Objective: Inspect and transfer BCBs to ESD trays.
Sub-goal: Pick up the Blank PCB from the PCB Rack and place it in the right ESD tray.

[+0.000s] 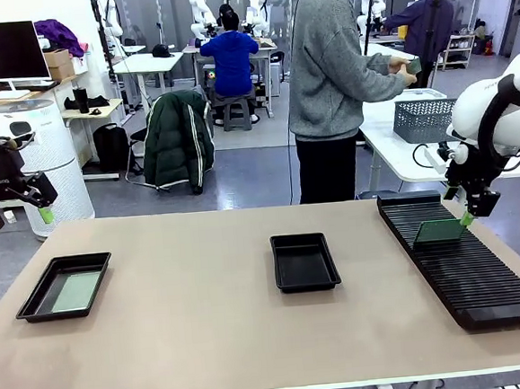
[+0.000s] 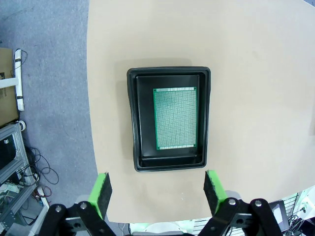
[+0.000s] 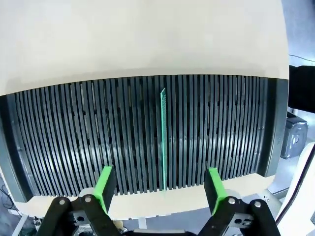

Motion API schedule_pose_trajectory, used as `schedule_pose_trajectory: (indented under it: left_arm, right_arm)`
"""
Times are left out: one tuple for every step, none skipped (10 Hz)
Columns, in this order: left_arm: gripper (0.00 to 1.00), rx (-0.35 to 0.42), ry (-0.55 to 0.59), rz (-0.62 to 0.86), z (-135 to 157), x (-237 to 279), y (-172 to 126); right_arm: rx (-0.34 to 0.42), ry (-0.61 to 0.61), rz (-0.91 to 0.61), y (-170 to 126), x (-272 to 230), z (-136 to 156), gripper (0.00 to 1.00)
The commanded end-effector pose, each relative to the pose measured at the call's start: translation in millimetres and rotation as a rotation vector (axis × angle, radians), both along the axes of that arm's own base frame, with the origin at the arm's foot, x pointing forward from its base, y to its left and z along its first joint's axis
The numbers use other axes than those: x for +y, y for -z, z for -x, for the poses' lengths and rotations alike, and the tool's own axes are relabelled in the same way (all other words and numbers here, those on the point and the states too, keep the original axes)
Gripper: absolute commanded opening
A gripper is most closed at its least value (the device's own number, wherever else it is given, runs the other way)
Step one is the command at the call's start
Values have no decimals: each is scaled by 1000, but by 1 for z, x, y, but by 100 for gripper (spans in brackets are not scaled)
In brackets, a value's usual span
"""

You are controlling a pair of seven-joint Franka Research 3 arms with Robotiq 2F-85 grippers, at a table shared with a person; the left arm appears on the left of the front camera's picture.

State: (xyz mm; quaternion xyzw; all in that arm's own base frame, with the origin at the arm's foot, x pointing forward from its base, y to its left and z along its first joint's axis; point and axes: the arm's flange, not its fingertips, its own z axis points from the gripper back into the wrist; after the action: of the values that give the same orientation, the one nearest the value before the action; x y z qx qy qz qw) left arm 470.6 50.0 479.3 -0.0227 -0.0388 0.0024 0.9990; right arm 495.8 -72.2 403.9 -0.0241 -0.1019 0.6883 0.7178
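front view puts the long black slotted rack (image 1: 483,276) on the right side of the table (image 1: 209,343), an upright bcb (image 1: 439,231) standing on edge in a slot near its far end, and the right gripper (image 1: 467,220) just over that board with its claw released, pads apart either side. left of the rack sits the middle esd tray (image 1: 307,286), and much further left of the rack the far esd tray (image 1: 53,316) has a flat bcb (image 1: 76,291) lying in it, left gripper (image 1: 19,217) hanging high near it, claw spread wide, holding nothing.
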Motion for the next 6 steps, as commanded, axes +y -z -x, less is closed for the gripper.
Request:
schedule_pose_trajectory:
  left_arm:
    - [100, -7, 0, -1, 0, 0, 2]
    - [100, -7, 0, -1, 0, 0, 2]
    - [100, -7, 0, -1, 0, 0, 2]
    - [100, -7, 0, -1, 0, 0, 2]
    - [100, -7, 0, -1, 0, 0, 2]
    - [100, -7, 0, -1, 0, 0, 2]
  right_arm:
    - [-32, -19, -18, 15, -2, 3, 95]
    - [-37, -1, -4, 20, -1, 4, 95]
    - [-50, 7, 7, 25, 0, 6, 95]
    - [-66, 9, 12, 29, 0, 7, 95]
    - [-80, 1, 11, 33, 1, 7, 95]
    - [-89, -6, 14, 38, 1, 6, 95]
